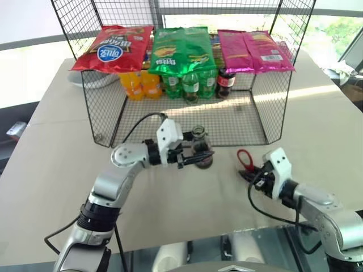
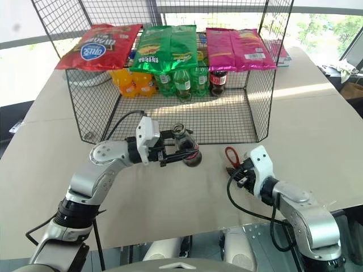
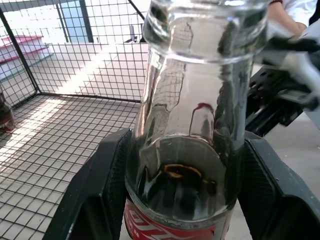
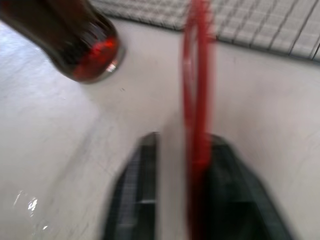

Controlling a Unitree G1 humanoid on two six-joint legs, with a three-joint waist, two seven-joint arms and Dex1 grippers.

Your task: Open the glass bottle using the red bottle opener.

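Left wrist view: left gripper [image 1: 195, 155] clamped round the glass bottle [image 1: 201, 148], upright on the table [image 1: 68, 164]. Right gripper [image 1: 249, 171] half open, red bottle opener [image 1: 245, 159] between its fingers, maybe loose.

The left gripper [image 1: 195, 154] is reaching level toward the right, fingers [image 3: 102, 190] clamping the bottle [image 1: 201, 148]. The right gripper [image 1: 249, 171] is pointing forward-left, low, fingers [image 4: 137, 200] parted around the opener [image 1: 245, 160].
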